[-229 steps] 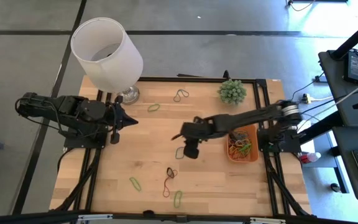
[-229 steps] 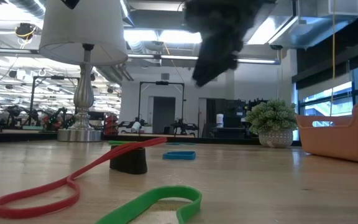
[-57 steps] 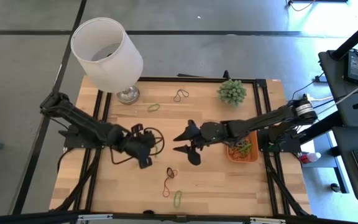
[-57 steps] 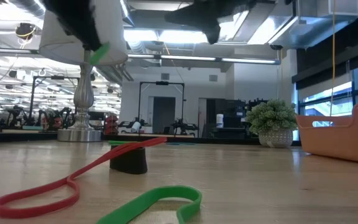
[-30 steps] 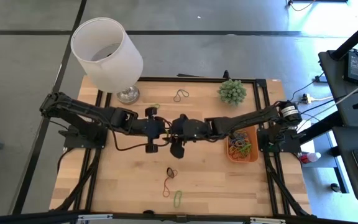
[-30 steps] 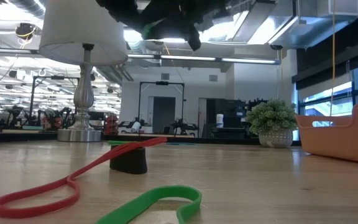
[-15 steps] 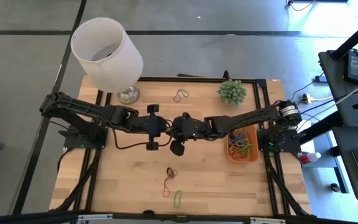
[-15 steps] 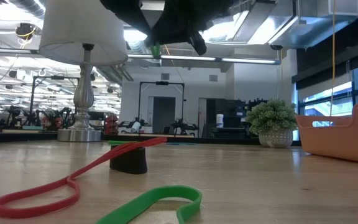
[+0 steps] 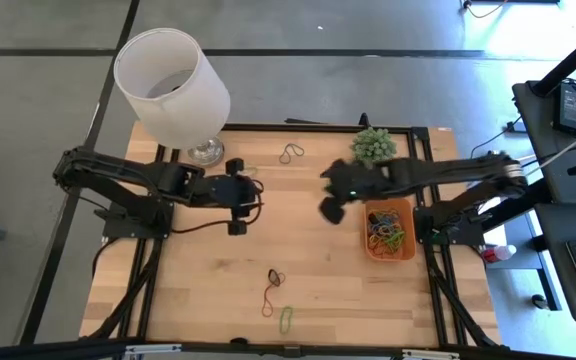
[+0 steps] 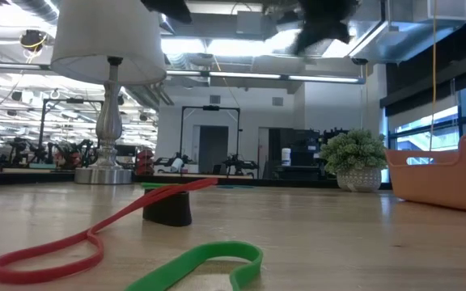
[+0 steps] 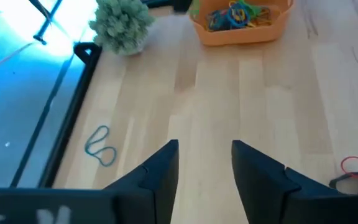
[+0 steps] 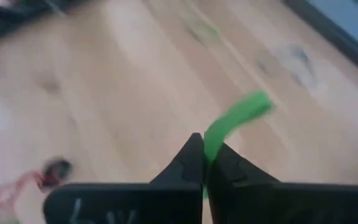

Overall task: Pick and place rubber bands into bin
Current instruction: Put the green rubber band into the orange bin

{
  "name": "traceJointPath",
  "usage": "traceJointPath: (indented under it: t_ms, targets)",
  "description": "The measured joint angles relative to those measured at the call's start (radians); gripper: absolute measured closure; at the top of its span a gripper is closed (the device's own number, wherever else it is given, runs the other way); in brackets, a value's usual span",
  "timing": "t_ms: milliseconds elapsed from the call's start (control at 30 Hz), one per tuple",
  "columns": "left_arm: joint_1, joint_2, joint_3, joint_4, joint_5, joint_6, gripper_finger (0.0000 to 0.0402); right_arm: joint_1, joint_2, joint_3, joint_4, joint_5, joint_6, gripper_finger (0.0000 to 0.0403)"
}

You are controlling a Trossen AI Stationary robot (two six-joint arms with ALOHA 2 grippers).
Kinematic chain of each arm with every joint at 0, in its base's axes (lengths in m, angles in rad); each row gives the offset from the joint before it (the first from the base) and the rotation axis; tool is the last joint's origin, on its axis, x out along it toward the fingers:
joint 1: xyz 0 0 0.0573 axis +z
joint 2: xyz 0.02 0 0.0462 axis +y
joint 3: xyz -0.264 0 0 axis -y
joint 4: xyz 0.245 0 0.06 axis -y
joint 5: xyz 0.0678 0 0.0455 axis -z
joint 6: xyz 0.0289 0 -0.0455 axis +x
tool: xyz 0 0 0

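Low view gives you the nearest leftovers first: a green rubber band (image 10: 201, 265) and a red rubber band (image 10: 95, 230) lie on the tabletop (image 10: 338, 242), neither yet collected. Half a second ago both arms met over the middle of the tabletop with the green loop between them — now they have parted, so you can take the handover as done. Your right end effector (image 12: 204, 158) is clenched on a green band (image 12: 232, 121), and in the high view it (image 9: 330, 208) has swung toward the bin (image 9: 389, 228), just beside its near edge but not yet over it. Your left end effector (image 11: 204, 158) has let go, its fingers spread with nothing between them, and it has drawn back toward the lamp (image 9: 173, 85). The bin already holds a tangle of coloured bands; carry on over the rim before you release. Farther off, a dark band (image 9: 290, 153) waits near the plant (image 9: 373, 147).
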Motion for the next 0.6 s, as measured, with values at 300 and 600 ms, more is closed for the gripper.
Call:
traceJointPath:
  t_ms: [300, 600]
  targets:
    - [0.000, -0.073, 0.000, -0.001, -0.005, 0.012, 0.0267, 0.001, -0.153, -0.141, -0.557, -0.041, 0.525, 0.0402]
    - [-0.001, -0.069, 0.000, -0.003, -0.004, -0.022, 0.0268, 0.001, -0.231, -0.527, -0.404, -0.202, 0.673, 0.0402]
